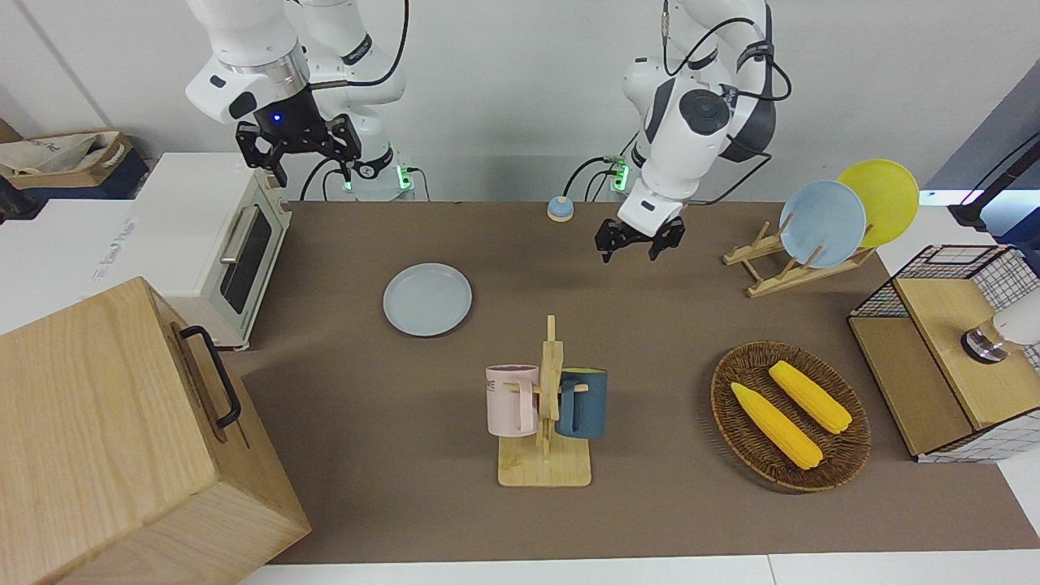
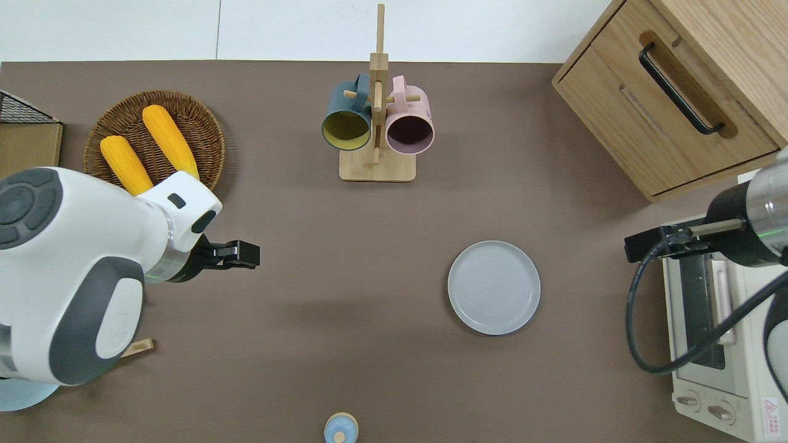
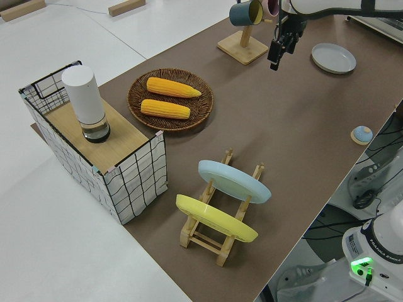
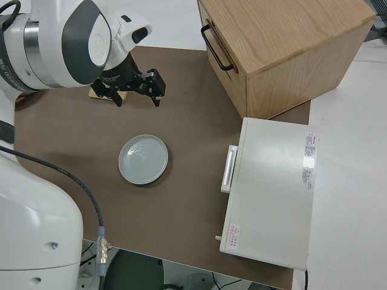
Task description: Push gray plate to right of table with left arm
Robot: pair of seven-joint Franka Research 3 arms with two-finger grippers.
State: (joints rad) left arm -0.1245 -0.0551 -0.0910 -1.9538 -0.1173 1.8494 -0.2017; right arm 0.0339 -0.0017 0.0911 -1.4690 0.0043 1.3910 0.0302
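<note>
The gray plate [image 1: 427,299] lies flat on the brown mat of the table [image 1: 366,422], toward the right arm's end, near the toaster oven. It also shows in the overhead view [image 2: 494,287], the left side view [image 3: 333,58] and the right side view [image 4: 143,159]. My left gripper [image 1: 638,240] is open and empty, up in the air over bare mat [image 2: 243,253] between the basket and the plate, well apart from the plate. My right gripper [image 1: 298,146] is open and the right arm is parked.
A mug rack [image 1: 546,406] with a pink and a blue mug stands farther from the robots than the plate. A toaster oven [image 1: 219,244] and a wooden cabinet [image 1: 122,439] fill the right arm's end. A corn basket [image 1: 790,416], plate rack [image 1: 821,223] and wire crate [image 1: 951,349] are at the left arm's end.
</note>
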